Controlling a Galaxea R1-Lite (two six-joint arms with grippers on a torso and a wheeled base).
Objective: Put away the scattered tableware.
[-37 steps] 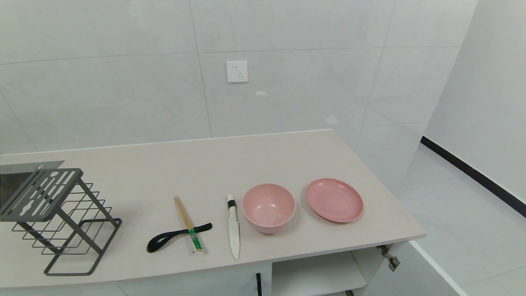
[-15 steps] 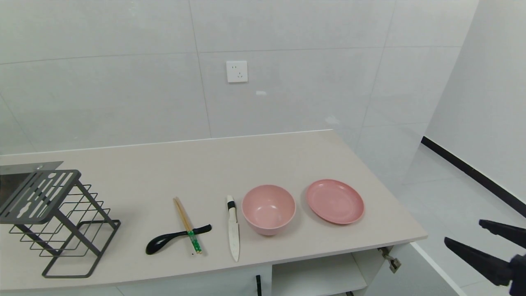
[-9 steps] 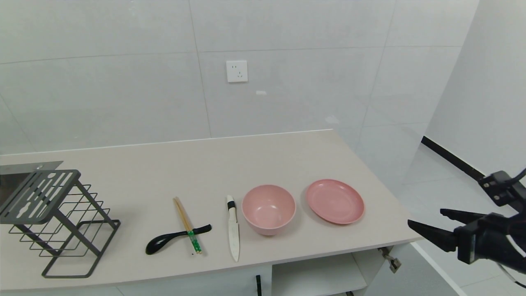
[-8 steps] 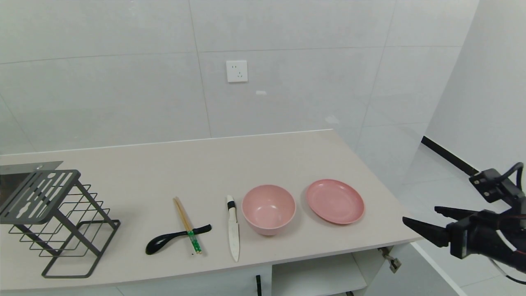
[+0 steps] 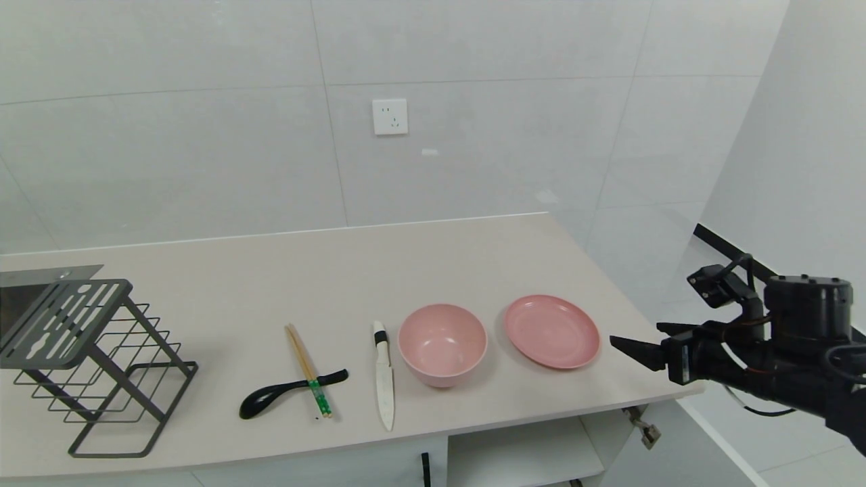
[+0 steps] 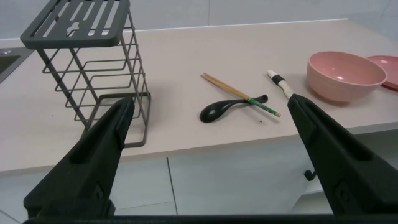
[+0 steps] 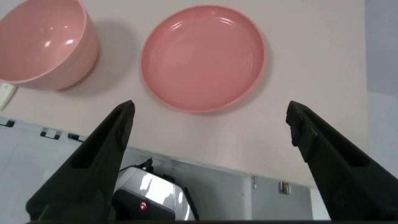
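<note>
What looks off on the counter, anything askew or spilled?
Chopsticks lie crossed over the black spoon, touching its handle. Cabinet door under the counter, right end, stands open. Nothing spilled or visibly damaged.

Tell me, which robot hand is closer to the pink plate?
Right. The right gripper hovers just off the counter's end, beside the pink plate. The left gripper is in front of the counter opposite the black spoon, well away from the plate.

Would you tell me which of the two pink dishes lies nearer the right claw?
The shallow round pink plate; the deep pink bowl sits beyond it, farther to the robot's left.
</note>
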